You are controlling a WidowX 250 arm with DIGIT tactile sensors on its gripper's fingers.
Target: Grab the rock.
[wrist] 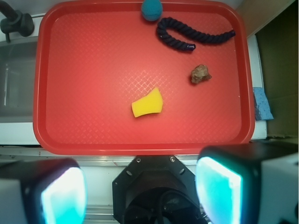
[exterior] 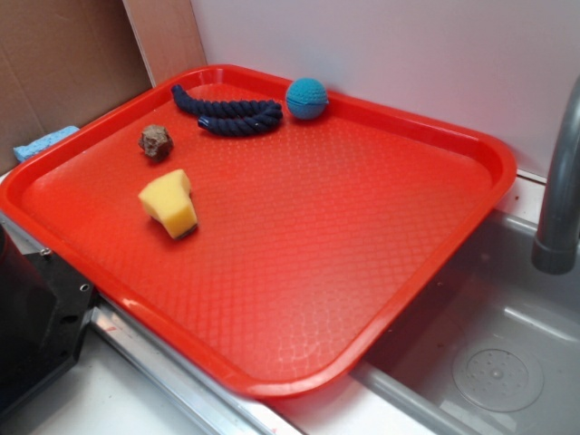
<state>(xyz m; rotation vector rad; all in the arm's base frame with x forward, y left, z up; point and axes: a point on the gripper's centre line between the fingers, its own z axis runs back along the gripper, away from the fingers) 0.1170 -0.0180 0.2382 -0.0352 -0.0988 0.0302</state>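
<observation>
the rock [exterior: 156, 141] lies on the red tray [exterior: 362, 236], in the part of the tray near the cardboard wall, and nothing touches it. in the wrist view the same rock [wrist: 200, 74] is seen from above, on the right side of the tray [wrist: 93, 93], just below the dark blue rope [wrist: 187, 37] and up and to the right of the yellow sponge wedge [wrist: 147, 104]. the gripper [wrist: 140, 191] shows only in the wrist view: its two fingers [wrist: 219, 189] with the light teal pads stand wide apart at the bottom edge of the picture, over the near side of the tray and outside it, and they hold nothing. the exterior view does not show the fingers at all, only a black part at the lower left corner. this view, however, shows better that the teal ball [exterior: 306, 98] rests against the far rim of the tray, beside the bend of the rope [exterior: 231, 113], and that the sponge wedge [exterior: 169, 203] stands near the rock but apart from it. it shows also the grey faucet [exterior: 557, 181] and the sink [exterior: 489, 353] beside the tray, and a blue sponge [exterior: 43, 141] behind the tray's rim.
</observation>
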